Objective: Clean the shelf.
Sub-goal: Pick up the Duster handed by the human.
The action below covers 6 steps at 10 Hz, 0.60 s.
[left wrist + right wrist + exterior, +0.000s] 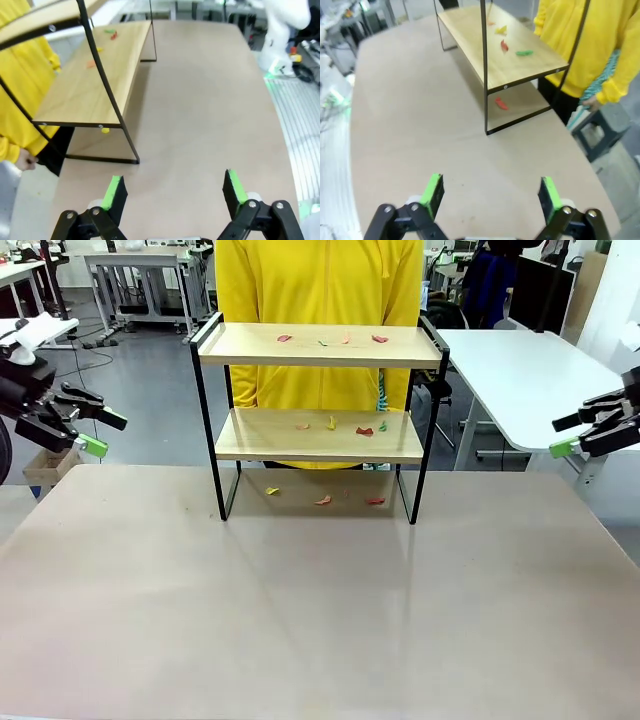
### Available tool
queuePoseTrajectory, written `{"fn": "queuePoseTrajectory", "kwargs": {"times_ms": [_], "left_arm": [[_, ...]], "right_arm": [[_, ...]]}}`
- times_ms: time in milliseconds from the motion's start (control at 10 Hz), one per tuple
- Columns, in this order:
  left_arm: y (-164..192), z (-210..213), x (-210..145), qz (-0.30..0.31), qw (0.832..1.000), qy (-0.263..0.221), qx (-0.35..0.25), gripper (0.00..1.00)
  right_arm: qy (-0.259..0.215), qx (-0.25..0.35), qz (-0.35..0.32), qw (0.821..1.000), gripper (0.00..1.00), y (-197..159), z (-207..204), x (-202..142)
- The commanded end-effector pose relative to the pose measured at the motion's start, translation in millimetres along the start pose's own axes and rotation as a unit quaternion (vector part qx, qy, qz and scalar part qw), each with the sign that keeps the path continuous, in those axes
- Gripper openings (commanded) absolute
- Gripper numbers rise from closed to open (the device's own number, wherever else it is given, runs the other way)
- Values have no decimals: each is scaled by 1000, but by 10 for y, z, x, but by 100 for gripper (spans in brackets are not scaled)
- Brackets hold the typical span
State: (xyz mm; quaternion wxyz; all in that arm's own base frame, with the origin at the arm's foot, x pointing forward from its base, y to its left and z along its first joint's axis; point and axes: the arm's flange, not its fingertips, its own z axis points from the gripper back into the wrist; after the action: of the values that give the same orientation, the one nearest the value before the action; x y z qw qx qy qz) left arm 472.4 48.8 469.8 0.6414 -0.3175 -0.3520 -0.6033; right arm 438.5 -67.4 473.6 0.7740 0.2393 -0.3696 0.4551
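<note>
The shelf (318,345) stands at the far middle of the table, two light wooden boards in a thin black frame. Small coloured scraps lie on its top board (330,339), on its lower board (340,426) and on the table under it (322,499). My left gripper (100,432) hangs open at the table's left edge, well away from the shelf. My right gripper (568,435) hangs open off the right edge. The left wrist view has the open fingers (114,192) over bare table, the shelf (90,85) ahead. In the right wrist view the shelf (510,55) is ahead.
A person in a yellow top (318,280) stands right behind the shelf, one hand (24,159) low by its end. A white table (520,370) stands at the back right. The near table surface (320,600) is bare.
</note>
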Motion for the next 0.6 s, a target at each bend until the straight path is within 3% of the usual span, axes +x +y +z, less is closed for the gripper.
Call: {"fn": "queuePoseTrajectory", "kwargs": {"times_ms": [0,300,500], "left_arm": [[-60,88,151,1,1000,13,11,100],[-33,66,110,-5,1000,10,9,100],[804,225,-187,17,998,-65,5,100]], "right_arm": [[8,-8,11,1000,100,67,40,87],[19,-7,7,1000,100,58,11,80],[-44,34,-4,998,100,-955,-55,84]]}}
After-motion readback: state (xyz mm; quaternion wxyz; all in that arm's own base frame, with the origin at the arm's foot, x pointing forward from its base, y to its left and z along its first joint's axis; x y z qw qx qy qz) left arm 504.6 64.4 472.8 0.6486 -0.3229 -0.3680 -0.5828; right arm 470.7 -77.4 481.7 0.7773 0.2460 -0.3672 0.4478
